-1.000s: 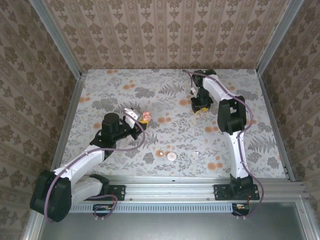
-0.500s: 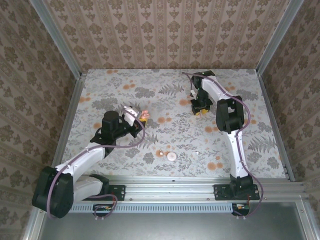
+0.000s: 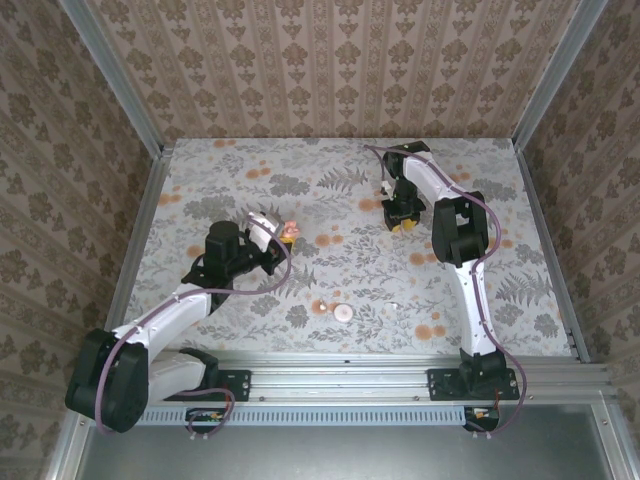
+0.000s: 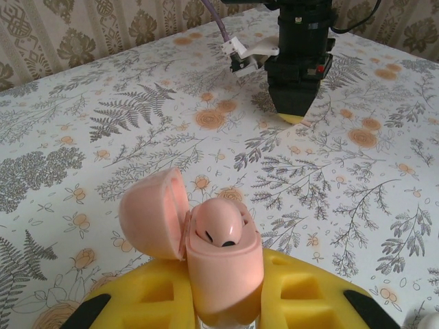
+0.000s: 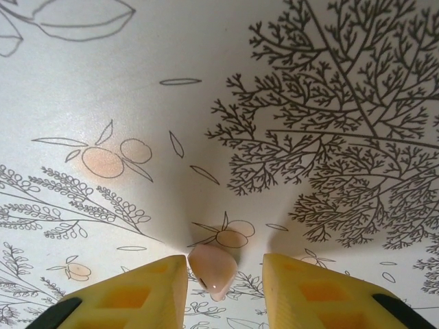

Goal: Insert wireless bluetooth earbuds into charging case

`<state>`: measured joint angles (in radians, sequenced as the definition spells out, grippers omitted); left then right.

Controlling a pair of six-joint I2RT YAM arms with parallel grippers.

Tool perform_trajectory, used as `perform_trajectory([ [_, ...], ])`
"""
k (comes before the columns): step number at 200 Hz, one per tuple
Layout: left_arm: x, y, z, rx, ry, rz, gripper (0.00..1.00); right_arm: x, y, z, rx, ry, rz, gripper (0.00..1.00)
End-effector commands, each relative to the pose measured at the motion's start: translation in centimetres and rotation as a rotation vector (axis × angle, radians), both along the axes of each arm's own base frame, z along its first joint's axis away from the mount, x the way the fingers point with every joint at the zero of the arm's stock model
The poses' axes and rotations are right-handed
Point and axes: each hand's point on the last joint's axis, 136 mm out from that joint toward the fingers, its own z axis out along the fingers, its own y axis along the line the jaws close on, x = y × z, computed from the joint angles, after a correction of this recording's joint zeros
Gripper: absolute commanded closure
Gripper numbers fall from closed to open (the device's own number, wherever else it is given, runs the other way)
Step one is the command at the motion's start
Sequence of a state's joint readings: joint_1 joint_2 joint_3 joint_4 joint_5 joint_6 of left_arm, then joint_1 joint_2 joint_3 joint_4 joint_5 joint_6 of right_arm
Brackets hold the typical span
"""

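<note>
My left gripper is shut on the pink charging case and holds it upright above the table. Its lid is swung open to the left, and one pale pink earbud sits in the case. From above, the left gripper and the case are left of centre. My right gripper points down just right of the table's centre. Between its yellow fingers lies another earbud; it touches the left finger, with a gap to the right one. The right gripper is open.
The flowered tablecloth has printed orange spots. A small pale round piece lies near the front middle. Patterned walls and metal rails close in the table on three sides. The right arm's gripper stands upright across from the case in the left wrist view.
The left arm has stayed almost still with the case. The right gripper has stayed low over the earbud, its fingers a little narrower.
</note>
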<state>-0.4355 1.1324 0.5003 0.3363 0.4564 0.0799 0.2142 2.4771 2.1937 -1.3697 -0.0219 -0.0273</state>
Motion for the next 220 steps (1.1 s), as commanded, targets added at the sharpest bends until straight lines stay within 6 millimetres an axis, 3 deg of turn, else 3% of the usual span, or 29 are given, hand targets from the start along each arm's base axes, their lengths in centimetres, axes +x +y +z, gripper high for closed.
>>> perform_trajectory([
  [1,0.7,-0.1,1.6,-0.016,-0.036,-0.003,0.99,-0.9,0.0,0.0,-0.023,0.042,0.007,0.68],
  [125,0.8,0.1,1.5,-0.020,-0.031,0.002,0.99,-1.4,0.4,-1.3,-0.026,0.067,0.012,0.68],
  [220,1.0,0.2,1.2,-0.022,-0.017,0.007,0.99,-0.4,0.9,-0.4,-0.009,-0.009,0.006,0.79],
])
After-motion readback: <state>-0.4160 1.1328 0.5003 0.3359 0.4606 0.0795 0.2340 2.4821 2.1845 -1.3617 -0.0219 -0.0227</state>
